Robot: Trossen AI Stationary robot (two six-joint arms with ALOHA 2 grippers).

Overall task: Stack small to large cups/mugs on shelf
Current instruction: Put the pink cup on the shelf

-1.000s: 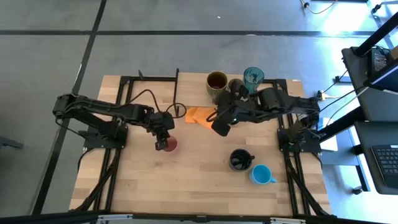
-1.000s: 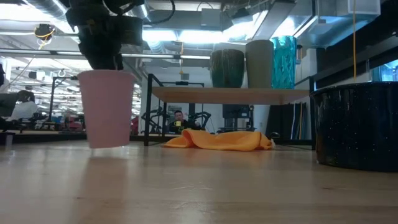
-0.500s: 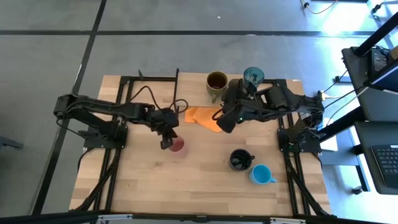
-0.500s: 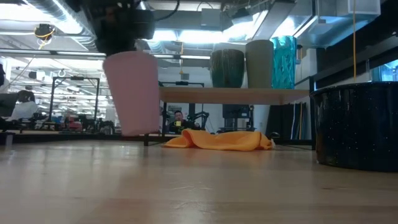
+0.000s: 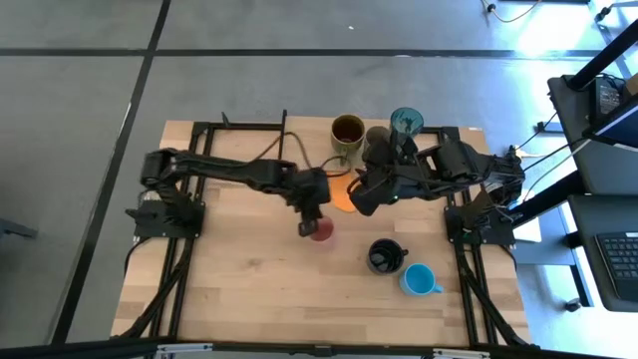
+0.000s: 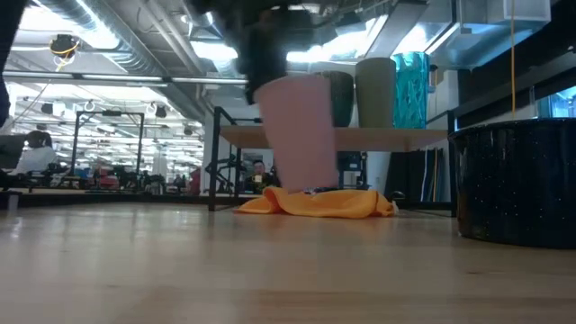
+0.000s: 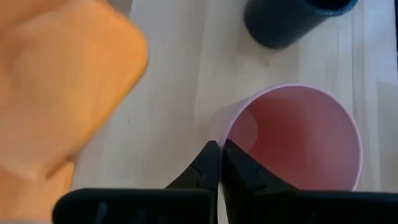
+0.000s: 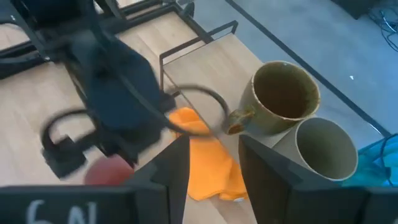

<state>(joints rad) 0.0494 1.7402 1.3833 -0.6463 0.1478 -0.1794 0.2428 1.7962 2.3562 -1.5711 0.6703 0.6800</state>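
I am looking at the pink cup [image 5: 321, 231], a plain, smooth tumbler with a matte pale pink outside and a deeper rose inside, slightly wider at the mouth than at the base. It is held up in the air above the middle of the table [image 5: 239, 289], just in front of the orange cloth [image 6: 317, 202]. My left gripper [image 5: 309, 223] is pinching its rim: in the left wrist view the two fingers [image 7: 214, 168] are pressing together over the near wall, one inside and one outside.

I am reading no brand or label on any cup. The only writing is a pale mark on the right gripper's body in its own wrist view, something like "6N", which I cannot make out for sure.

Further right, my right gripper [image 5: 361, 201] is hanging over the cloth's edge with its fingers [image 8: 171, 168] standing apart and nothing between them. Behind it, on the shelf [image 6: 333, 136], the mustard-brown mug [image 5: 347, 132], the olive-grey cup [image 8: 323, 149] and the teal patterned tumbler [image 5: 406, 122] are standing in a row. The black mug [image 5: 385, 256] and the light blue mug [image 5: 419, 280] are resting on the table to the right of the pink cup.
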